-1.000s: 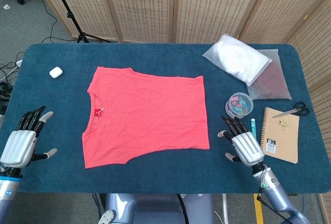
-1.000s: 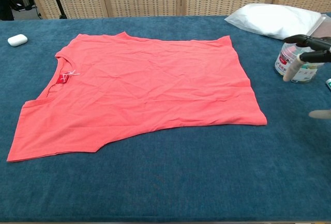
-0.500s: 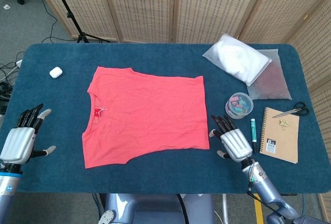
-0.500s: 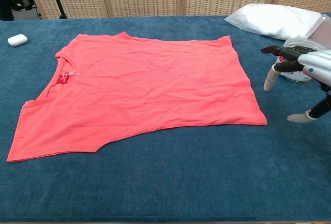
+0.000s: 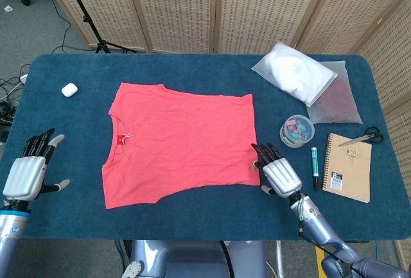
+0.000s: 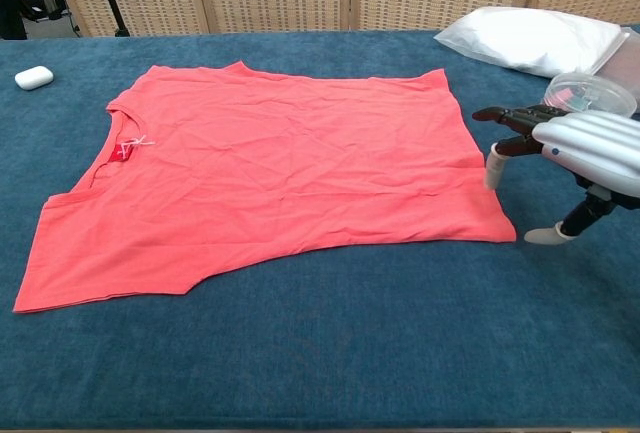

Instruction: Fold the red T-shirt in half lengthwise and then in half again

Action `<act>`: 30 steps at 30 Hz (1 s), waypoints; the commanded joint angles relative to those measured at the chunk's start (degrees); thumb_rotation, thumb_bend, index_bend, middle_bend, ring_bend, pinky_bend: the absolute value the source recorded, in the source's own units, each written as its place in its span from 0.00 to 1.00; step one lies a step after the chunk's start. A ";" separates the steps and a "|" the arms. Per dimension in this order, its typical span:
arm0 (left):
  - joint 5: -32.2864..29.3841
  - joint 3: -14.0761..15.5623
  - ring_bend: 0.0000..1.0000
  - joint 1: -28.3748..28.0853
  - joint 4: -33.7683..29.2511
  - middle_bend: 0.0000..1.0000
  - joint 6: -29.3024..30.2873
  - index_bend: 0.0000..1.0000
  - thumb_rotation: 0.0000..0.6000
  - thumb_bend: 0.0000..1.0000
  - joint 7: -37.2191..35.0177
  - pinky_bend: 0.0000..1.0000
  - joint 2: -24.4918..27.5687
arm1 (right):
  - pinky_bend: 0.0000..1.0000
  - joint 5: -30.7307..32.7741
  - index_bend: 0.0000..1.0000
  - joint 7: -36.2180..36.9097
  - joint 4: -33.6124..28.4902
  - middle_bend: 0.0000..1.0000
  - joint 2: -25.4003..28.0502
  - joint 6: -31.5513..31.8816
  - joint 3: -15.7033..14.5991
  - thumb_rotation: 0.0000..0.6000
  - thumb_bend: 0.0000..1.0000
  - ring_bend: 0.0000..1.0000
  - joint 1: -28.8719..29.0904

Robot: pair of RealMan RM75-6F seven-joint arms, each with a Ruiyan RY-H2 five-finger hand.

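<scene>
Right robot hand [image 5: 277, 174] hovered empty, fingers spread, beside the red T-shirt [image 5: 183, 140] hem, seemingly to grab it; left robot hand [image 5: 27, 170] waited spread and empty.

A table [image 5: 192, 217] covered in dark blue carpet-like cloth fills most of both views. Behind it stands a folding screen [image 5: 180, 8] of pale wooden frames with woven, perforated beige panels. At the upper left lies grey floor [image 5: 32, 27], crossed by a black stand pole [image 5: 80, 5] with splayed feet and loose cables [image 5: 9, 88]. The light is even and soft.
</scene>
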 commanded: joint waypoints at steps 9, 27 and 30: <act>-1.38 -0.30 0.00 -0.58 0.47 0.00 -0.73 0.00 1.00 0.00 0.86 0.00 -0.51 | 0.00 1.11 0.40 -0.76 1.47 0.00 -1.37 -1.30 -0.48 1.00 0.18 0.00 1.27; -3.01 -0.43 0.00 -1.27 0.92 0.00 -1.67 0.00 1.00 0.00 1.79 0.00 -1.14 | 0.00 3.09 0.46 -3.03 2.14 0.00 -2.24 -3.32 -0.87 1.00 0.36 0.00 3.00; -3.16 -0.41 0.00 -1.31 0.94 0.00 -1.75 0.00 1.00 0.00 1.80 0.00 -1.17 | 0.00 2.75 0.51 -2.68 2.74 0.00 -2.63 -2.99 -1.14 1.00 0.36 0.00 3.15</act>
